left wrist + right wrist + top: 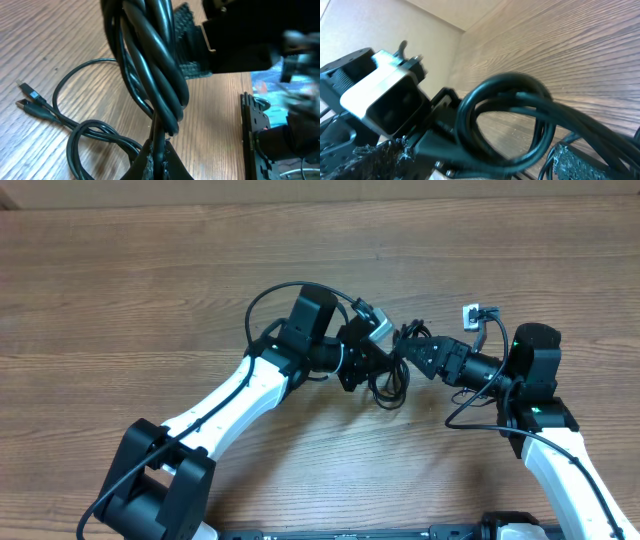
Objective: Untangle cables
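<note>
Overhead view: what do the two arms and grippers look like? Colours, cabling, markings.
Both match: white links, black joint housings on the left arm and right arm. The left gripper and right gripper are black, with rough textured finger pads. A thin black cable loops over the left arm; another hangs by the right. Green lights on the right arm. No lettering legible.

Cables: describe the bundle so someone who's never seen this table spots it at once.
On the wooden table, look near the centre. Between the left tool and right tool hangs a twisted bunch of thin black cables. Unlike the robot's own thicker cords, these loop freely above the wood and end in small plugs.
</note>
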`<move>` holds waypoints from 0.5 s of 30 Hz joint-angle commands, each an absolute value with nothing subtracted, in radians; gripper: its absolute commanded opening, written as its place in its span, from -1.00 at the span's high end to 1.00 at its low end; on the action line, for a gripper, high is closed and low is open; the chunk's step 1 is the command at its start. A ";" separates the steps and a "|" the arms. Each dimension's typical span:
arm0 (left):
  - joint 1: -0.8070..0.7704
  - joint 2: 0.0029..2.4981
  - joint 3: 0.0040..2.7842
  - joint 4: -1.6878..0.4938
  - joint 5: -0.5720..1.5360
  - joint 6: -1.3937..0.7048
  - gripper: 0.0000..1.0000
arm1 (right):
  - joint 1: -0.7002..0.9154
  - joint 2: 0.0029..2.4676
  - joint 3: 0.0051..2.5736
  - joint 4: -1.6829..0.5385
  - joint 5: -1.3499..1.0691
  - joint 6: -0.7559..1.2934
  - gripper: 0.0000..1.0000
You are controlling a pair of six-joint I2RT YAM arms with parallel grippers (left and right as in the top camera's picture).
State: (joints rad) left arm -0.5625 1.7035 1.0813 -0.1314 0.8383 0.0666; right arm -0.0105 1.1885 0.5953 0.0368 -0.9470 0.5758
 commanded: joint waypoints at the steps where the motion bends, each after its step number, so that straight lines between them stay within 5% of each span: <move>1: -0.570 1.675 1.096 -0.123 0.884 0.113 0.92 | -0.005 1.184 0.602 0.043 -0.901 0.567 -0.93; 5: -0.570 1.675 1.096 -0.122 0.885 0.113 0.91 | -0.005 1.184 0.602 0.043 -0.886 0.567 -0.91; 15: -0.570 1.675 1.096 -0.081 0.944 0.112 0.91 | -0.005 1.190 0.602 0.013 -0.853 0.567 -0.38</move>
